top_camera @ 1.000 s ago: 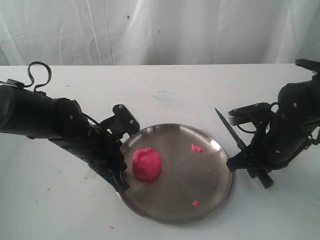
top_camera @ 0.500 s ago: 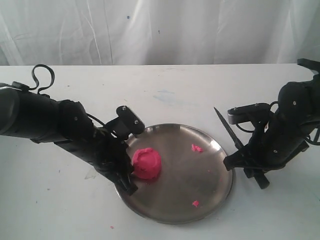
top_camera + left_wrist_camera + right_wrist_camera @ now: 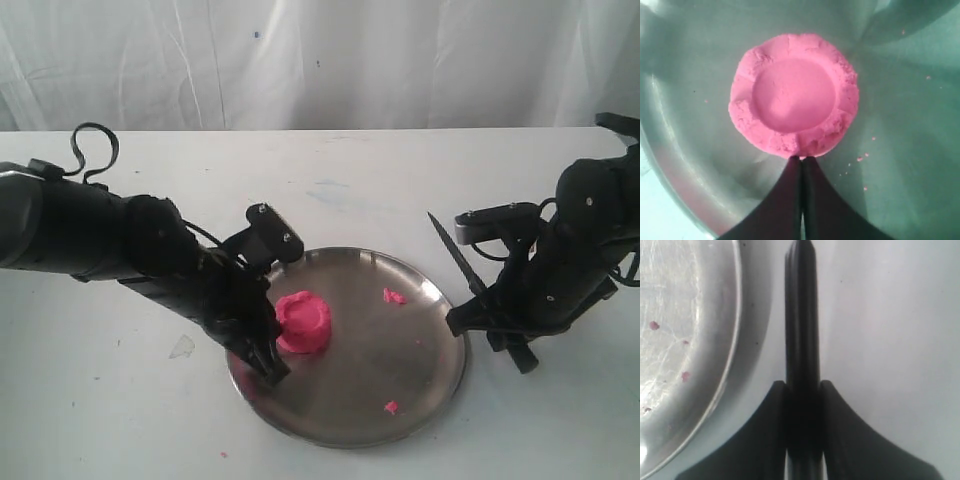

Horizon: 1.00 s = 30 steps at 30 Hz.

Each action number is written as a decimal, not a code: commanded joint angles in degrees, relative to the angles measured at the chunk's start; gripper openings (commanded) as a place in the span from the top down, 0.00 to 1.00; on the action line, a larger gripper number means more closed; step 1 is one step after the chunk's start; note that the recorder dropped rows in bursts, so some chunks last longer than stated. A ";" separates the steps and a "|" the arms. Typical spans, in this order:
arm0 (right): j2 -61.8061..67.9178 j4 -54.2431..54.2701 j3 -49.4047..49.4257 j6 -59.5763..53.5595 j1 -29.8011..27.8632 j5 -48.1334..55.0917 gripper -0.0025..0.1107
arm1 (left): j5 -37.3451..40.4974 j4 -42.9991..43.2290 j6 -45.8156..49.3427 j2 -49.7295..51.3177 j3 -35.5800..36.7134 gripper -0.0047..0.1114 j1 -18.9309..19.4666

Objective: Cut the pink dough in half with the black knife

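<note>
Nearest, a pink crumb [image 3: 391, 407] lies on the steel plate [image 3: 360, 370], close to its front rim. Further in, the pink dough [image 3: 305, 322], a whole round puck with a dented top, sits on the plate's left part. The left jaws are pressed together and empty, their tips touching the dough's edge. To the right, just off the plate's rim and over the table [image 3: 350, 180], the right jaws are clamped on the black knife [image 3: 458, 262], whose point aims toward the far side. A white curtain [image 3: 300, 60] hangs behind.
</note>
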 commanded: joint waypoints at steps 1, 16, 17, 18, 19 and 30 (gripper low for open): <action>-3.01 2.64 -2.34 -0.90 -0.02 0.98 0.98 | 6.21 -0.24 -0.06 -5.61 -3.19 0.96 -0.37; -5.96 21.85 -3.39 -35.67 11.11 11.72 0.98 | 6.66 4.65 -0.06 -11.85 -1.52 0.96 4.01; -5.96 21.62 -3.39 -35.21 11.11 11.72 0.98 | 6.66 4.65 -0.06 -12.14 -1.52 0.96 3.89; -5.96 20.60 -3.45 -34.76 11.11 11.72 0.98 | 6.51 4.65 -0.06 -12.47 -1.78 0.96 3.89; -5.96 19.67 -3.54 -34.30 11.11 11.72 0.98 | 6.41 4.65 -0.06 -12.79 -1.90 0.96 3.89; 2.49 16.61 -12.79 -30.03 15.12 17.33 0.98 | 5.82 4.65 -0.32 -13.59 -2.29 0.96 3.89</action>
